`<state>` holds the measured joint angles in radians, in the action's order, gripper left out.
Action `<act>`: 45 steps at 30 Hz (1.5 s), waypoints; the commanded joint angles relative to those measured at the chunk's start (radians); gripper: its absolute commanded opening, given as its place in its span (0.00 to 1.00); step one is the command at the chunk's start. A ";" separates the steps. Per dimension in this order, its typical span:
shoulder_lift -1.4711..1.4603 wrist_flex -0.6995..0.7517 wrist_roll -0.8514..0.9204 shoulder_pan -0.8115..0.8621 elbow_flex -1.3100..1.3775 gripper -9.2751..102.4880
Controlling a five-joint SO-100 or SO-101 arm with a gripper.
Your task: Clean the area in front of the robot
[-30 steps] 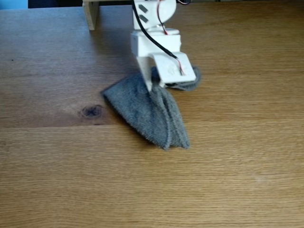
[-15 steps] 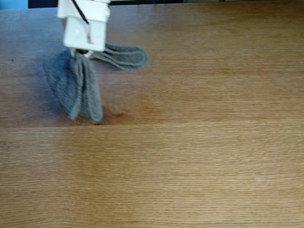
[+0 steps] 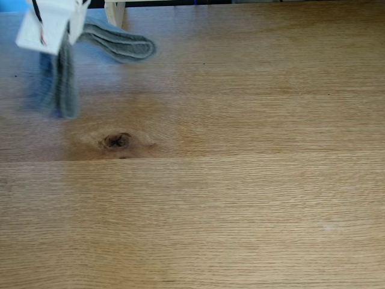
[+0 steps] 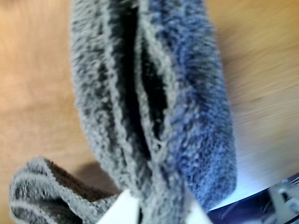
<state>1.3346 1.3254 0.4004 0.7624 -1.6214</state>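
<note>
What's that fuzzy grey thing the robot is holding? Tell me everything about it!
It is a grey cloth, thick and fluffy like terry towel. It is folded, so the wrist view shows several layers with stitched edges and dark gaps between them. The white gripper pinches it near the top. One part hangs down over the wooden table at the far left of the fixed view; another flap sticks out to the right. It looks blurred, and whether it touches the table is unclear.

In the fixed view, cloth (image 3: 60, 78) is above and slightly left of knot (image 3: 117, 141).
</note>
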 commanded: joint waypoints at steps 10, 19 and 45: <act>-0.137 -0.132 -0.026 0.017 0.026 0.08; -0.038 -0.117 -0.031 -0.021 0.026 0.37; 0.537 0.008 -0.426 -0.703 -0.120 0.08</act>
<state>1.6858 1.3698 0.0046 0.0568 -1.6736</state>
